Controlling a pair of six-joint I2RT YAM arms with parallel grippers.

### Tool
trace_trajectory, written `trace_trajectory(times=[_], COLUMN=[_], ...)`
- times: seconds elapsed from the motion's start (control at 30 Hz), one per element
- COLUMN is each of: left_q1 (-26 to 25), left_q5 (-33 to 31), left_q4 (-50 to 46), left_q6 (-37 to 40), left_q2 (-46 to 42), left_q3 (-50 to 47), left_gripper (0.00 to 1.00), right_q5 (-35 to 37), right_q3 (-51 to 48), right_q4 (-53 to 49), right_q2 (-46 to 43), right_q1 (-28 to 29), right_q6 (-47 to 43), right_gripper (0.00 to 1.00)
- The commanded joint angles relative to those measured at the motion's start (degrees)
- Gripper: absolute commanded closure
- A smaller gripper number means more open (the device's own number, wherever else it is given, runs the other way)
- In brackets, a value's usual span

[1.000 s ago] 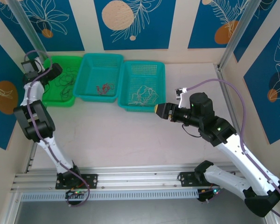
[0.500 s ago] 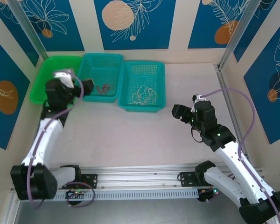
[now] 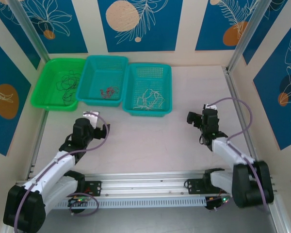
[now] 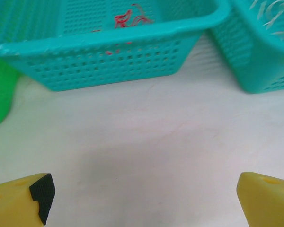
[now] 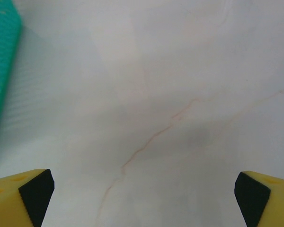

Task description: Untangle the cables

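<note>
Cables (image 3: pixel 108 91) sit at 11 to 12 o'clock: black in green basket (image 3: pixel 63 60), red in middle teal basket (image 3: pixel 106 58), white in right teal basket (image 3: pixel 150 66). Left fingers (image 4: pixel 262 198) and right fingers (image 5: pixel 21 196) spread wide, holding nothing, over bare surface (image 3: pixel 150 141).

Marbled table (image 3: pixel 150 141), three baskets (image 3: pixel 106 57)

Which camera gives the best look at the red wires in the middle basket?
The top external view: it looks down into the middle basket, so the red wires show whole, though small. The left wrist view is closer, but the basket's wall hides most of them. The right wrist view faces the tabletop.
</note>
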Motion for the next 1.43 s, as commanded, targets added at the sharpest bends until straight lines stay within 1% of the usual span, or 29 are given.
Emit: trace_trajectory(times=[0.0,0.03,0.07,0.1,0.13,0.17,0.2,0.23,0.27,0.3,0.33,0.37,0.4,0.43,0.5,0.53,0.57,0.6,0.63,0.67,0.77,0.8,1.4], left_q1=[-0.22,-0.05,0.50,1.42,2.24,3.08,4.01,5.03,6.77,8.12,9.21,9.43,9.72,10.11,12.03,12.34,12.88,13.51,13.70,13.92,14.05,14.02,13.87], left_q5=[-9.67,-10.56,-10.83,-10.15,-9.01,-8.00,-5.50,-3.35,-0.81,1.06,2.00,1.64,2.23,2.90,5.04,4.76,5.22,5.93,5.78,5.41,4.77,4.66,5.40], left_q4=[11.62,15.28,19.27,22.47,25.81,25.82,29.01,34.04,38.89,41.47,42.70,40.95,40.83,43.51,48.61,54.22,46.34,47.28,51.28,48.26,46.25,47.33,46.41], left_q6=[5.26,5.55,5.66,5.78,5.88,6.05,6.88,6.55,5.04,3.84,3.46,4.20,5.04,5.76,4.25,4.20,3.10,2.72,2.56,2.05,1.66,1.73,2.10], left_q2=[2.37,3.84,5.82,8.39,10.62,12.36,14.08,15.77,17.99,20.28,22.78,24.66,26.53,29.43,36.76,39.26,36.13,37.09,38.15,36.75,36.89,37.35,37.06], left_q3=[-2.54,-4.04,-5.45,-6.34,-6.91,-5.92,-5.92,-6.64,-7.22,-6.83,-5.62,-3.36,-2.17,-1.71,-1.45,-1.50,-0.21,-0.58,-1.30,-0.83,-0.04,-0.06,0.12], left_gripper=[0.01,0.01,0.01,0.00,0.00,0.00,0.00,0.00,0.00,0.00,0.00,0.00,0.00,0.00,0.00,0.00,0.00,0.00,0.00,0.00,0.00,0.00,0.00], right_q5=[-3.37,-5.92,-6.78,-8.91,-11.58,-16.06,-17.14,-16.77,-16.84,-17.15,-17.78,-16.43,-15.20,-13.21,-13.65,-13.76,-13.57,-13.76,-13.99,-14.00,-14.09,-14.08,-14.28], right_q3=[0.76,1.55,1.77,1.80,1.54,-0.10,-2.30,-4.07,-4.05,-4.16,-4.06,-2.46,-1.87,-1.96,-1.82,-1.75,-1.86,-1.75,-1.71,-1.70,-1.69,-1.68,-1.68], right_q4=[16.15,19.33,23.38,26.23,29.70,31.60,38.54,43.04,38.07,39.62,40.39,36.36,36.10,36.66,36.34,36.07,36.21,36.13,35.97,36.09,35.94,36.00,35.89], right_q2=[8.04,10.13,12.57,15.28,17.86,18.18,20.25,20.95,18.24,18.91,19.41,18.97,19.47,19.64,19.57,19.52,19.51,19.57,19.51,19.52,19.51,19.52,19.51], right_q1=[-3.01,-3.62,-3.41,-4.14,-4.74,-4.82,-4.91,-4.95,-5.68,-6.69,-6.42,-5.60,-4.70,-3.56,-3.68,-3.78,-3.63,-3.70,-3.76,-3.76,-3.80,-3.82,-3.90], right_q6=[-3.21,-5.18,-8.43,-8.56,-8.70,-10.57,-11.23,-10.55,-9.54,-8.48,-9.30,-9.80,-10.69,-11.43,-11.32,-11.31,-11.49,-11.41,-11.32,-11.30,-11.32,-11.32,-11.32], right_gripper=[0.00,0.00,0.00,0.00,0.00,0.00,0.01,0.00,0.00,0.01,0.01,0.01,0.01,0.01,0.01,0.01,0.01,0.01,0.01,0.01,0.01,0.01,0.01])
